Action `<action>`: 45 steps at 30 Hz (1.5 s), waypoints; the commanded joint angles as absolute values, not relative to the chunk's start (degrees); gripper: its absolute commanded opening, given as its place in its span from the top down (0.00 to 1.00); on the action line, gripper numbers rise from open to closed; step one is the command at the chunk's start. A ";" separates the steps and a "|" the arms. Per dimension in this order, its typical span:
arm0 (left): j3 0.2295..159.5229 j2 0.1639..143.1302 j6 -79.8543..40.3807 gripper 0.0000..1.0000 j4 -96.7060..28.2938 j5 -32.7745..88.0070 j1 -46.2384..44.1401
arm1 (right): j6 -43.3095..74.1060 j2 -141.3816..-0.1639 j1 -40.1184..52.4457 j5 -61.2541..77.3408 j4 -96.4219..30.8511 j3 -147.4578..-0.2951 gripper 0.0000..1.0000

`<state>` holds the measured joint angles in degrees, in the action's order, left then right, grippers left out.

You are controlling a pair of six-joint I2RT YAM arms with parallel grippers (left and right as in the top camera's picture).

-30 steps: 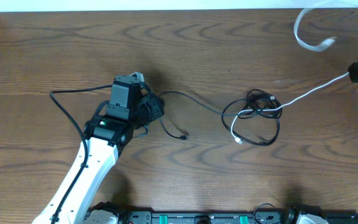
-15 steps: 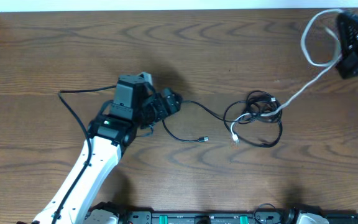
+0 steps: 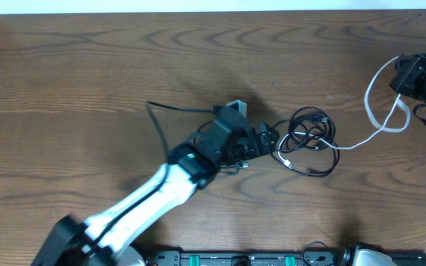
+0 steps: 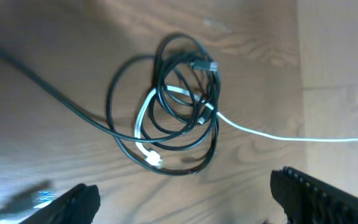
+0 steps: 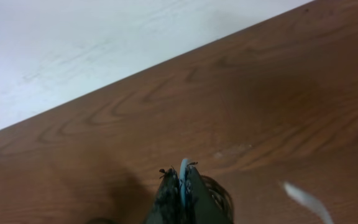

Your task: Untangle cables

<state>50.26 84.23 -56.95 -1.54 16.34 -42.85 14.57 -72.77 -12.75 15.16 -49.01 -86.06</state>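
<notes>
Your left pincer (image 4: 185, 184) hangs wide open just short of the light, limp cables (image 3: 309, 140) knotted mid-counter (image 3: 87, 74), while the right pincer (image 3: 413, 77) is clamped, seemingly on the white cable (image 3: 361, 140), so take a black loop (image 4: 112, 102) at the tangle's outer edge.

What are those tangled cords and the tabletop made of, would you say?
The black cables: likely rubbery plastic sheath, matte, bending in soft loops. The white cable: likewise plastic-coated, slightly glossy. The table: brown wood or wood-look laminate, smooth, with grain swirls; can't tell which.
</notes>
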 commanded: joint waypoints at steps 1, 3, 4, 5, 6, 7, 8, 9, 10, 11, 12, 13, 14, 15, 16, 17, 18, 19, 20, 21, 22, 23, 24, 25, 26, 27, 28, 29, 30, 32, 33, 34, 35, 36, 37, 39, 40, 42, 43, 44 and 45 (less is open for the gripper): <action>50.57 89.82 -70.13 0.08 5.13 18.37 -44.91 | 14.06 -72.29 -12.64 13.41 -49.06 -86.41 0.99; 50.57 93.49 -75.37 0.08 12.64 21.71 -45.84 | 14.06 -72.29 -12.64 13.41 -49.19 -86.41 0.99; 50.57 95.24 -79.48 0.07 15.40 22.55 -46.17 | 14.06 -72.27 -12.64 13.41 -49.45 -86.41 0.99; 50.57 96.62 -83.94 0.07 16.99 23.11 -46.37 | 14.04 -72.27 -12.64 13.39 -49.74 -86.41 0.99; 50.57 98.21 -89.71 0.07 18.39 23.81 -46.50 | 13.93 -72.27 -12.64 13.39 -50.33 -86.41 0.99; 50.57 99.96 -96.71 0.07 19.40 24.80 -46.59 | 13.45 -72.27 -12.64 13.39 -50.89 -86.41 0.99; 50.57 101.23 -101.71 0.07 20.03 25.39 -46.63 | 12.93 -72.29 -12.64 13.37 -51.42 -86.41 0.99; 50.57 102.74 -107.04 0.07 20.93 26.28 -46.85 | 12.73 -72.29 -12.64 13.08 -51.90 -86.41 0.99; 50.57 104.44 -112.12 0.07 22.55 26.94 -47.16 | 12.78 -72.29 -12.64 12.25 -52.42 -86.41 0.99; 50.57 105.62 -114.72 0.06 24.36 27.03 -47.44 | 12.75 -72.29 -12.64 11.73 -52.69 -86.39 0.99; 50.57 107.09 -116.62 0.06 27.29 26.68 -47.75 | 12.78 -72.29 -12.64 11.05 -52.95 -86.41 0.99; 50.59 108.47 -117.60 0.06 30.44 25.85 -48.01 | 12.78 -72.27 -12.64 10.81 -53.04 -86.41 0.99; 50.59 109.78 -118.52 0.06 33.36 24.97 -48.18 | 12.78 -72.27 -12.64 10.83 -53.19 -86.41 0.99; 50.59 111.15 -119.68 0.06 36.10 24.23 -48.36 | 12.80 -72.27 -12.64 10.87 -53.39 -86.41 0.99; 50.61 112.53 -119.61 0.06 38.98 23.16 -48.56 | 12.78 -72.27 -12.64 10.85 -53.58 -86.41 0.99; 50.65 113.58 -119.61 0.06 40.82 22.39 -48.71 | 12.78 -72.29 -12.64 10.85 -53.76 -86.41 0.99; 50.85 114.63 -119.61 0.06 41.93 22.00 -48.93 | 12.78 -72.29 -12.64 10.85 -53.84 -86.41 0.99; 51.18 115.55 -119.61 0.06 42.46 21.98 -49.19 | 12.78 -72.29 -12.64 10.85 -53.84 -86.41 0.99; 51.62 116.51 -119.61 0.06 42.48 21.96 -49.56 | 12.78 -72.29 -12.64 10.85 -53.82 -86.41 0.99; 51.96 117.23 -119.61 0.06 42.50 21.65 -49.95 | 12.78 -72.29 -12.64 10.85 -53.82 -86.41 0.99; 52.31 117.93 -119.61 0.06 42.50 20.78 -50.41 | 12.78 -72.27 -12.64 10.85 -53.87 -86.41 0.99; 52.49 118.56 -119.61 0.06 42.52 19.40 -50.81 | 12.80 -72.27 -12.64 10.85 -54.08 -86.39 0.99; 52.49 118.93 -119.61 0.15 42.52 17.98 -51.00 | 12.78 -72.27 -12.64 10.85 -54.39 -86.41 0.99; 52.49 119.39 -119.50 0.39 42.52 16.60 -51.09 | 12.78 -72.27 -12.64 10.85 -54.87 -86.41 0.99; 52.47 119.61 -119.20 0.60 42.52 15.66 -50.96 | 12.75 -72.27 -12.64 10.83 -55.53 -86.41 0.99; 52.47 119.63 -117.78 0.81 42.48 15.20 -50.50 | 12.73 -72.29 -12.64 10.81 -56.05 -86.39 0.99; 52.47 119.59 -116.11 0.92 42.65 15.42 -49.84 | 12.58 -72.29 -12.64 10.59 -56.47 -86.35 0.99; 52.47 119.33 -114.08 0.92 43.16 16.01 -48.99 | 12.53 -72.29 -12.67 9.87 -56.77 -86.30 0.99; 52.47 118.89 -109.71 0.93 44.66 17.61 -47.35 | 12.60 -72.29 -12.69 7.35 -57.08 -86.24 0.99; 52.47 118.15 -105.49 0.92 47.42 21.19 -45.08 | 13.78 -72.34 -12.71 2.31 -57.49 -86.13 0.99; 52.47 117.58 -103.74 0.93 48.95 23.49 -43.68 | 15.31 -72.42 -12.71 -0.43 -57.93 -86.11 0.99; 52.47 116.92 -102.19 0.93 50.19 25.87 -42.24 | 16.62 -72.55 -12.75 -2.66 -58.46 -86.08 0.99; 52.47 116.14 -100.79 0.93 51.03 28.29 -40.75 | 17.47 -72.79 -12.75 -4.27 -59.18 -86.06 0.99; 52.47 115.13 -99.24 0.93 51.40 30.76 -39.16 | 17.82 -73.14 -12.75 -5.21 -59.96 -86.04 0.99; 52.47 114.13 -97.67 0.92 51.35 32.64 -37.76 | 17.80 -73.49 -12.75 -5.63 -60.77 -86.00 0.99; 52.47 111.57 -92.68 0.92 51.31 36.75 -34.59 | 18.06 -74.35 -12.75 -5.67 -62.94 -85.38 0.99; 52.47 110.34 -90.70 0.92 51.24 38.59 -33.28 | 18.46 -74.76 -12.75 -5.72 -63.90 -84.73 0.99; 52.47 107.35 -86.50 0.93 49.54 42.44 -30.44 | 18.52 -75.31 -12.75 -5.87 -64.53 -82.76 0.99; 52.47 105.89 -84.97 0.92 48.34 43.83 -29.28 | 19.62 -75.46 -12.78 -6.66 -64.45 -81.28 0.99; 52.47 104.09 -82.52 0.92 46.26 45.21 -27.92 | 21.34 -75.53 -12.82 -8.03 -64.27 -79.75 0.99; 52.47 102.54 -80.49 0.92 44.25 46.02 -26.89 | 23.27 -75.57 -12.99 -9.69 -63.99 -77.95 0.99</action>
<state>51.53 107.55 -90.83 46.52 38.02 -29.50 18.59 -74.83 -12.80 -4.84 -63.86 -81.67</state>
